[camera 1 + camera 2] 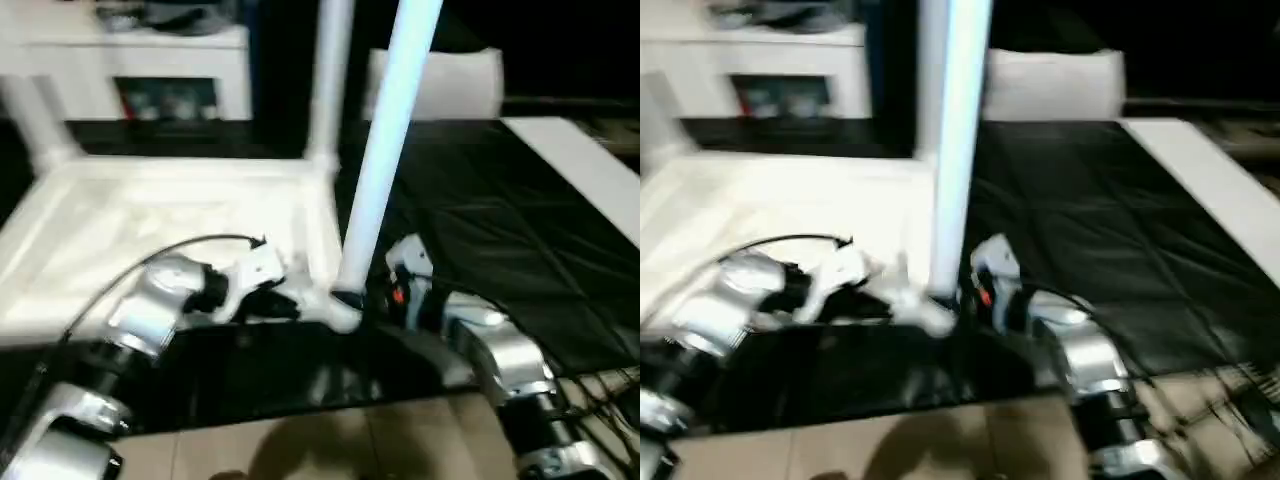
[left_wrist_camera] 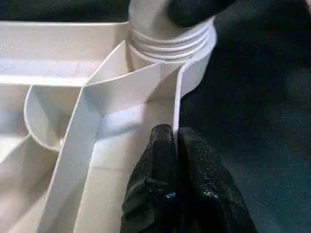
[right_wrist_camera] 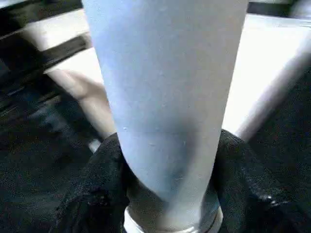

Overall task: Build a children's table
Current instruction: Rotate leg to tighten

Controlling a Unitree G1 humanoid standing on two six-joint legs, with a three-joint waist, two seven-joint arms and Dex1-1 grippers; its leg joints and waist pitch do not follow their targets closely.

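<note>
The children's table point(image 1: 150, 230) lies upside down on the black counter point(image 1: 480, 220). Right tool point(image 3: 167, 194) hugs a leg point(image 1: 385, 160) w/ both fingers, low down by the near corner socket point(image 2: 170, 39). Left tool point(image 2: 176, 141) is pinched shut, tips on the rim there. Leg leans a bit, so it could jam crooked or pop out if pushed.
</note>
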